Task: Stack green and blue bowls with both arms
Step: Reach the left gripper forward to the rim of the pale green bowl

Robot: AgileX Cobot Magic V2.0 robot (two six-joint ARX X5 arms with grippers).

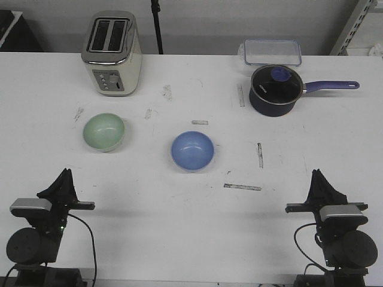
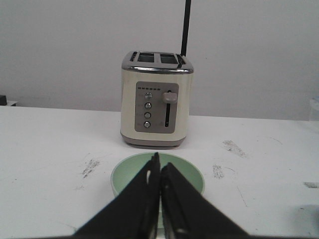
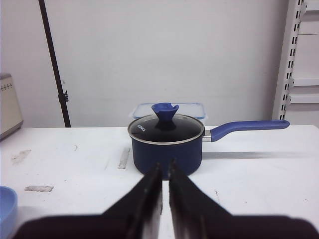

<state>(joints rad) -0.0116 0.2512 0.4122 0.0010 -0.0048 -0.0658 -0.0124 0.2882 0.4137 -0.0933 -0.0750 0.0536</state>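
The pale mint green bowl (image 1: 104,131) sits on the white table left of centre, in front of the toaster. It also shows in the left wrist view (image 2: 130,172), partly behind the fingers. The periwinkle blue bowl (image 1: 192,150) sits near the table's middle; its rim shows at the edge of the right wrist view (image 3: 6,209). My left gripper (image 1: 66,174) (image 2: 159,162) is shut and empty, near the front left edge, short of the green bowl. My right gripper (image 1: 317,174) (image 3: 166,167) is shut and empty near the front right edge.
A cream toaster (image 1: 112,52) stands at the back left. A dark blue lidded saucepan (image 1: 274,89) with a long handle stands at the back right, with a clear lidded box (image 1: 272,52) behind it. Grey scuff marks and tape strips (image 1: 242,187) dot the table.
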